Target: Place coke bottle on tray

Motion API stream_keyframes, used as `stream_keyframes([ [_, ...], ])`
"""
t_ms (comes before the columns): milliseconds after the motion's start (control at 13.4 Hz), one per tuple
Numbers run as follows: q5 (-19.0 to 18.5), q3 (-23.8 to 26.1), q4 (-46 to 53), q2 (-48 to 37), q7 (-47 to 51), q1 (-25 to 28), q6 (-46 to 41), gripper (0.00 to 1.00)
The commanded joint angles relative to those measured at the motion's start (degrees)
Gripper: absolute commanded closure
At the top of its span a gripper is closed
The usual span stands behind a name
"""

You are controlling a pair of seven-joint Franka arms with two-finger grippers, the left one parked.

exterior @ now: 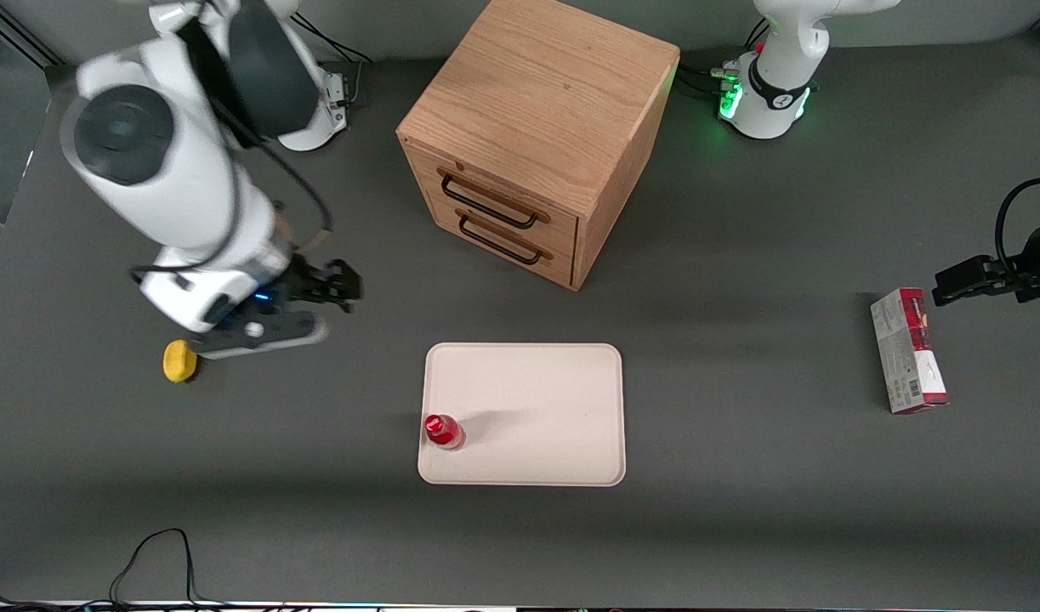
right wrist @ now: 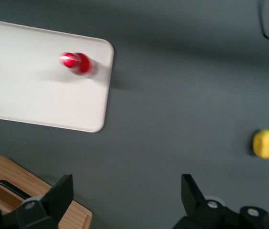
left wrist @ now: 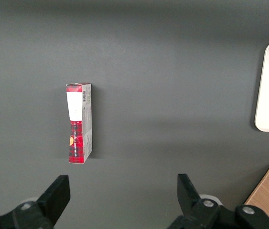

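The front camera looks steeply down on my whole table (exterior: 741, 510); my right wrist camera faces down from high up, above my open gripper (right wrist: 124, 202); both share the tray (exterior: 528, 382) and lemon (exterior: 179, 360); the parked wrist sees the carton (left wrist: 79, 123).

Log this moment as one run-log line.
bottle: upright on tray, near its edge | gripper: open, empty, above table near lemon, apart from tray | placement: looks done
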Motion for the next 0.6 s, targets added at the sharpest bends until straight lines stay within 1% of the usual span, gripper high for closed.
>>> stream_keyframes([
  [0,1.8,-0.1,-11.0,-8.8,-2.2,-5.2,2.8,0.0],
  [75,3.3,0.0,-12.3,-10.5,-2.9,-7.2,2.9,0.0],
  [149,4.0,0.0,-12.9,-11.6,-4.1,-8.9,2.8,0.0],
  [224,4.1,0.0,-13.4,-12.3,-6.4,-11.0,2.7,0.0],
  [373,4.1,-0.2,-16.4,-15.1,-10.4,-13.4,2.8,0.0],
  [522,4.0,-0.3,-17.3,-16.1,-11.8,-15.4,2.4,0.0],
])
